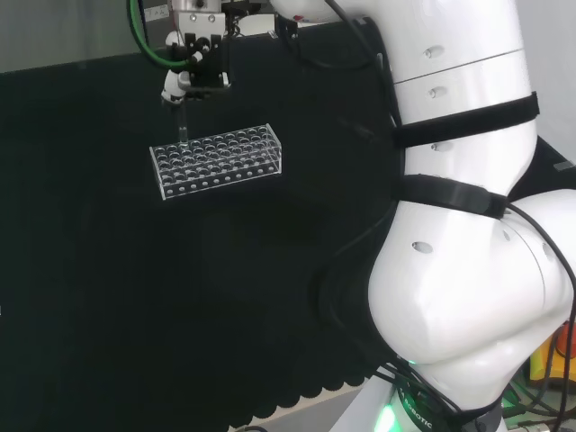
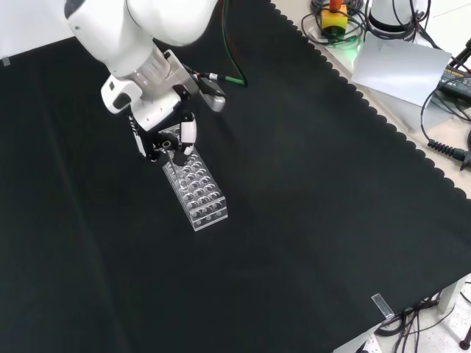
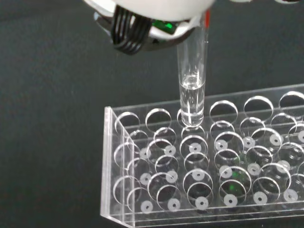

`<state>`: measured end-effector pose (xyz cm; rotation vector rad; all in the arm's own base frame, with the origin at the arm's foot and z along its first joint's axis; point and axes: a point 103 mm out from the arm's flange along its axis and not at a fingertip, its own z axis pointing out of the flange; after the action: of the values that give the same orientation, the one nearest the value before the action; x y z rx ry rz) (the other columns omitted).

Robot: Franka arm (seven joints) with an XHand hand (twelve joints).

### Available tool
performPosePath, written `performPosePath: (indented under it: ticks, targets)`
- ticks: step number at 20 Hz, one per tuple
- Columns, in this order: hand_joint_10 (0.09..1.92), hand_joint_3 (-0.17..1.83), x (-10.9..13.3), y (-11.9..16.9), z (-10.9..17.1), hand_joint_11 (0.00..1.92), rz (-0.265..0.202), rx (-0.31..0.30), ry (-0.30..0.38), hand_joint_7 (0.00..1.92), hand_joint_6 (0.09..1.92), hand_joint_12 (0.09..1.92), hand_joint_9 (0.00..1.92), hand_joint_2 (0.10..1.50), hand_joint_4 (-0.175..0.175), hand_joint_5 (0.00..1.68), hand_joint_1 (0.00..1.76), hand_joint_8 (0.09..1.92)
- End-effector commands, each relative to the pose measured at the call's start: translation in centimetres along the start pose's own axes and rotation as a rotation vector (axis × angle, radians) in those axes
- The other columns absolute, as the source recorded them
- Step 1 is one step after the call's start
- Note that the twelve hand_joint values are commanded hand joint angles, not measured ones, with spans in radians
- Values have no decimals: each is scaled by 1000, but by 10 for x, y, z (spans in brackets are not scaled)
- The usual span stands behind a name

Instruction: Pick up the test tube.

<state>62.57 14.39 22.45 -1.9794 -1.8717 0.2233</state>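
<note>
Tube (image 3: 192, 90) was held upright by hand (image 2: 171, 140), fingers (image 1: 174, 87) clamped on its top; bottom was seen just above rack (image 1: 218, 160), over end-row hole. Lift step judged in hand. Next move judged: straight rise, clear of rack.

The clear test tube rack (image 2: 195, 186) is the one obstacle on the black-clothed desk (image 2: 309, 220), with bare cloth open on every side of it in the front view. Above the rack's end row stands the hand (image 2: 171, 140) with an upright test tube (image 3: 192, 90) (its bottom just over a hole), so that end is blocked from above, while the other rows lie open.
</note>
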Motion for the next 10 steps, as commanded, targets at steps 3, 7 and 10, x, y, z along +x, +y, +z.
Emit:
performPosePath:
  ticks: [3, 7, 10]
  targets:
    - [614, 581, -9, -14, -40, 1087, 8, -32, 81, 1651, 619, 1057, 1530, 700, -175, 1277, 1217, 630]
    - [613, 582, -16, -24, -67, 1087, 5, -65, 104, 1652, 618, 1058, 1530, 699, -175, 1278, 1218, 628]
    - [612, 583, -25, -36, -90, 1086, 5, -94, 117, 1652, 617, 1059, 1531, 698, -175, 1279, 1218, 627]
